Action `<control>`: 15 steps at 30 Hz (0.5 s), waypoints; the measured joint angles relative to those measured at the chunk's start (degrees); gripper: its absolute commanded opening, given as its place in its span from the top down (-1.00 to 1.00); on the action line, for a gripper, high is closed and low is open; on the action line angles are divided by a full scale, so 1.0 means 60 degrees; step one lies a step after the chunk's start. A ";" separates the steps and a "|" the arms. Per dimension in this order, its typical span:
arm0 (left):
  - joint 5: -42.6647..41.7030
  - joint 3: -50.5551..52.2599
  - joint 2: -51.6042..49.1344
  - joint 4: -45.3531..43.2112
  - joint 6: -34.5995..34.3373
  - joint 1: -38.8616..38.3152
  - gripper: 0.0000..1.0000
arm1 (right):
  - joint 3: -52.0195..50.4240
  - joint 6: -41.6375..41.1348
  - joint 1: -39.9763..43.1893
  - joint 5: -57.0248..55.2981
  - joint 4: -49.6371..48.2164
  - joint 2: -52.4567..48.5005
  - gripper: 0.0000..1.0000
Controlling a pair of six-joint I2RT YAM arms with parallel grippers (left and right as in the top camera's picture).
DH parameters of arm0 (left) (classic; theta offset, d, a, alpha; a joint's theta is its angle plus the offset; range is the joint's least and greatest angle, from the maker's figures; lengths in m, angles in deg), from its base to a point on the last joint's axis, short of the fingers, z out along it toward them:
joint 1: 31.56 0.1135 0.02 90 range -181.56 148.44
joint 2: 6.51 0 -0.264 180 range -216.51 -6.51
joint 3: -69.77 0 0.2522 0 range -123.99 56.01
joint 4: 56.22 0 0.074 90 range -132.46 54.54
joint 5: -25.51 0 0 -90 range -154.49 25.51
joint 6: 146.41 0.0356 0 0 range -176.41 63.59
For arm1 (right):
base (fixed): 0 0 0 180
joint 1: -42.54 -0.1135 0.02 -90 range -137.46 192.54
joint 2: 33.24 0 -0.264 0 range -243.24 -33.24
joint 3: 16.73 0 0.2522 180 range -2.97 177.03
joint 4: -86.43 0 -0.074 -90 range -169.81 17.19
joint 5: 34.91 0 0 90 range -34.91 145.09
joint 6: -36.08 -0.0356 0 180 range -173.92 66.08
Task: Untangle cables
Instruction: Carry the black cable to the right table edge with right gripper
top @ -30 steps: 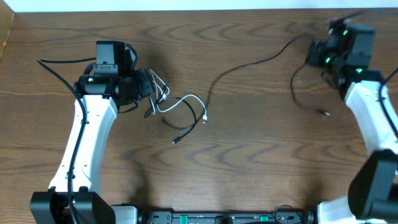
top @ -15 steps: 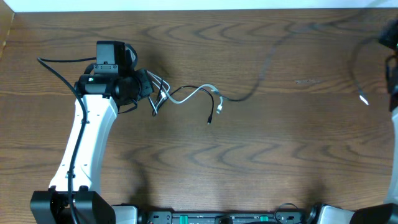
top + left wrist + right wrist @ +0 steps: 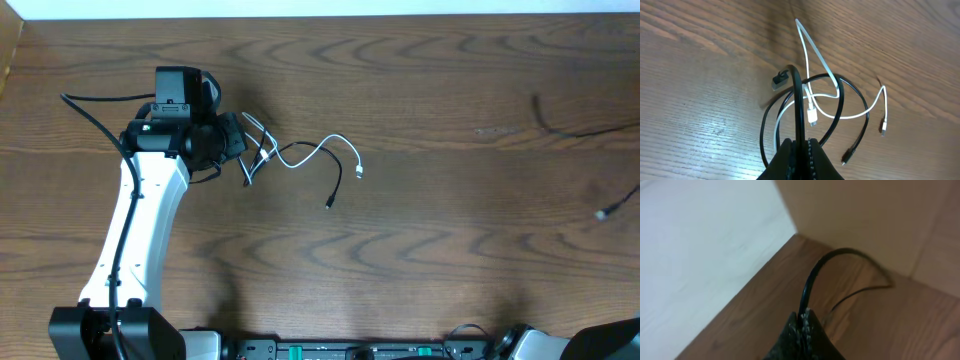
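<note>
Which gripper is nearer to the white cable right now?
Left. The left gripper pinches a looped black cable that the white cable crosses just ahead of its fingertips. The right gripper is beyond the overhead view's right edge, pinching a separate black cable, far away.

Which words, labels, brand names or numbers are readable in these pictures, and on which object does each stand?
No text can be read.
The white cable, the black cables, the table and the left arm show no lettering.
The green parts at the overhead bottom edge are too small to tell.
</note>
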 measured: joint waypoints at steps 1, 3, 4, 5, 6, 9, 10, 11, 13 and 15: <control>0.0000 0.0000 0.0000 0.0007 0.0000 0.0000 0.85 | 0.0000 0.0135 -0.0025 0.0189 0.0200 -0.0011 0.98; 0.0000 0.0000 0.0000 0.0018 0.0000 0.0000 0.85 | 0.0004 0.0364 -0.0095 0.0415 0.0729 -0.0062 0.98; 0.0000 0.0000 0.0000 0.0018 0.0000 0.0000 0.85 | 0.0004 0.0495 -0.0131 0.0514 0.1027 -0.0127 0.98; 0.0004 0.0000 0.0000 0.0033 0.0000 0.0000 0.85 | 0.0004 0.0645 -0.0168 0.0597 0.1249 -0.0237 0.98; 0.0000 0.0000 0.0000 0.0033 0.0000 0.0000 0.85 | 0.0004 0.0732 -0.0200 0.0641 0.1333 -0.0317 0.98; 0.0000 0.0000 0.0000 0.0036 0.0000 0.0000 0.85 | 0.0004 0.1151 -0.0273 0.0787 0.1377 -0.0860 0.98; 0.0000 0.0000 0.0000 0.0036 0.0000 0.0000 0.85 | 0.0004 0.1257 -0.0273 0.0805 0.1315 -0.1064 0.98; 0.0004 0.0000 0.0000 0.0036 0.0000 0.0000 0.85 | 0.0004 0.1373 -0.0273 0.0827 0.1162 -0.1311 0.98; 0.0004 0.0000 0.0000 0.0044 0.0000 0.0000 0.85 | 0.0000 0.1570 -0.0273 0.0838 0.0739 -0.1767 0.82; 0.0000 0.0000 0.0000 0.0055 0.0000 0.0000 0.85 | -0.0004 0.1752 -0.0273 0.0863 0.0113 -0.2218 0.31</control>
